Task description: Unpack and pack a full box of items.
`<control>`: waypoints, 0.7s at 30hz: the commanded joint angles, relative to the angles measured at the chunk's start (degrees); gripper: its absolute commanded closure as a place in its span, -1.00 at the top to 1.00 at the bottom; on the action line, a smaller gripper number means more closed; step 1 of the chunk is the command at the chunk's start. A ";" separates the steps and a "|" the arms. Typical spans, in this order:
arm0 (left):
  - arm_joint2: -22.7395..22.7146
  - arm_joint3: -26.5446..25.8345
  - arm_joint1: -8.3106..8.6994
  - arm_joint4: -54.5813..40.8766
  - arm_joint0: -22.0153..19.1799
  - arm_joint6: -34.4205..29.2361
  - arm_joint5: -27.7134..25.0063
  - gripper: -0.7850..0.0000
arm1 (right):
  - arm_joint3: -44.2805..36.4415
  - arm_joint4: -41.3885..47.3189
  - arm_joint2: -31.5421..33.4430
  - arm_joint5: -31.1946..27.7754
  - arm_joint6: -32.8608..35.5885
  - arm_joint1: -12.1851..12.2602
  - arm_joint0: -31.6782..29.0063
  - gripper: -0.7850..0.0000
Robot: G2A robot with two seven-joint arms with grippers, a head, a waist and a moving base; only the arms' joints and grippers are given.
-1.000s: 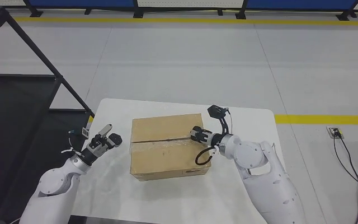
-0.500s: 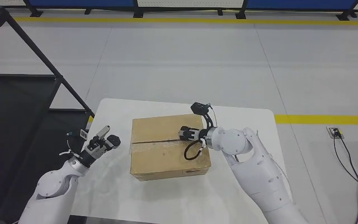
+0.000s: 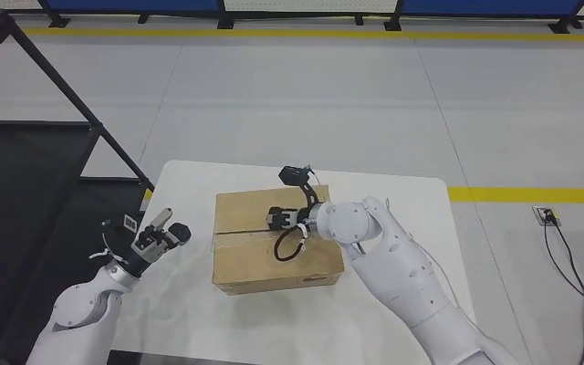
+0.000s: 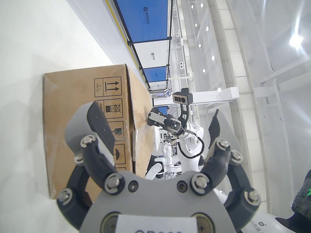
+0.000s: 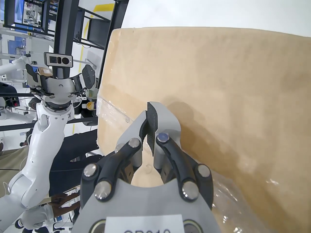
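A closed cardboard box [image 3: 246, 265] stands in the middle of the white table [image 3: 401, 201], with clear tape along its top seam [image 5: 111, 112]. My right gripper [image 3: 274, 219] lies low over the box top [image 5: 218, 86], near the seam around mid-length; its fingers [image 5: 151, 120] are shut with nothing between them. Left of the box, my left gripper [image 3: 169, 228] is held above the table, open and empty, a short gap from the box's printed end face [image 4: 80, 112]. The left wrist view shows the open gripper [image 4: 155, 122], with the right gripper [image 4: 155, 118] beyond it over the box.
A black metal frame [image 3: 55, 164] and a dark panel stand off the table's left side. Bare table surface surrounds the box, widest to the right. Yellow floor lines [image 3: 511, 193] run beyond the table.
My right gripper has slid left along the box top near the seam, from the right end to about the middle. The left gripper has drawn back slightly, away from the box.
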 commanded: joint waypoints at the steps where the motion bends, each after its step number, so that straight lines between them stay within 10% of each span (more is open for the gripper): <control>1: -0.38 -0.07 0.08 -0.09 0.40 -0.16 -0.12 1.00 | 2.09 0.88 -1.50 -0.61 -0.10 -0.79 1.43 -1.00; 21: -2.46 -0.31 0.59 -0.84 2.05 -1.60 -0.20 1.00 | 16.27 5.53 -10.14 -12.85 -6.07 -7.90 9.22 -1.00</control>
